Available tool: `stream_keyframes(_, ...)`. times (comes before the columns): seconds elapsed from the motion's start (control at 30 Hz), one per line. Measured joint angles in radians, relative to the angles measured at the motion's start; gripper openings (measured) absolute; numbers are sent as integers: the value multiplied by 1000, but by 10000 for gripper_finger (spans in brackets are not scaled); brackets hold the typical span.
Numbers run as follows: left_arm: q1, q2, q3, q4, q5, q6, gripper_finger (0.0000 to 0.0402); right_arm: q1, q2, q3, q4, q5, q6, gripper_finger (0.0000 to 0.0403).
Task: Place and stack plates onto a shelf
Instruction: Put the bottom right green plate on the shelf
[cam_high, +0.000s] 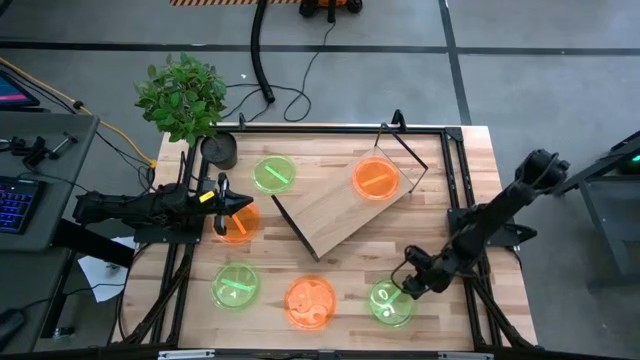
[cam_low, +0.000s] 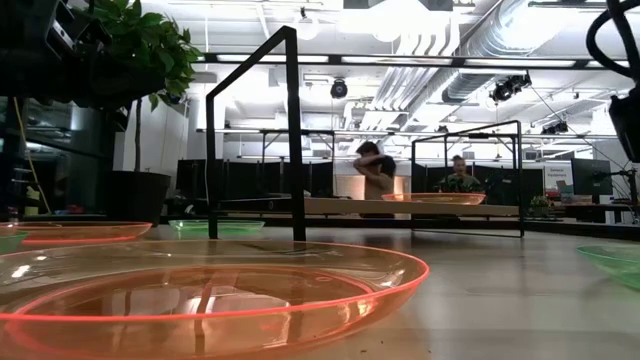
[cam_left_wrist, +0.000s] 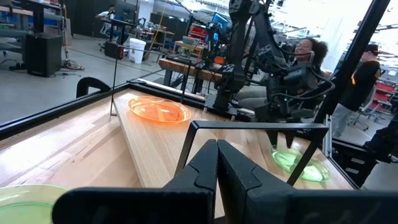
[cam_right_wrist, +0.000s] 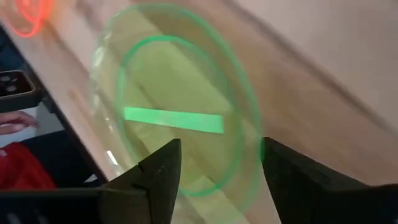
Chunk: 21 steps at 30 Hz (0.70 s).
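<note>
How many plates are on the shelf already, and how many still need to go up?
One orange plate already sits on the shelf. The right gripper, fingers open, is over a green plate on the table. Nothing is held yet. The left gripper is shut above another orange plate. Five plates remain on the table.

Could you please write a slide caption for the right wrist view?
Open right gripper poised over a green plate on the table.
</note>
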Motion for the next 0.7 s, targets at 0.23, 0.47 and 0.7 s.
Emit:
stream_keyframes(0.23,0,0,0,0,0,0,1,4,126,8,90,13,51,185)
stream_keyframes(0.47,0,0,0,0,0,0,1,4,139,6,29,1,119,20)
stream_keyframes(0.7,0,0,0,0,0,0,1,2,78,-5,84,-22,21,5)
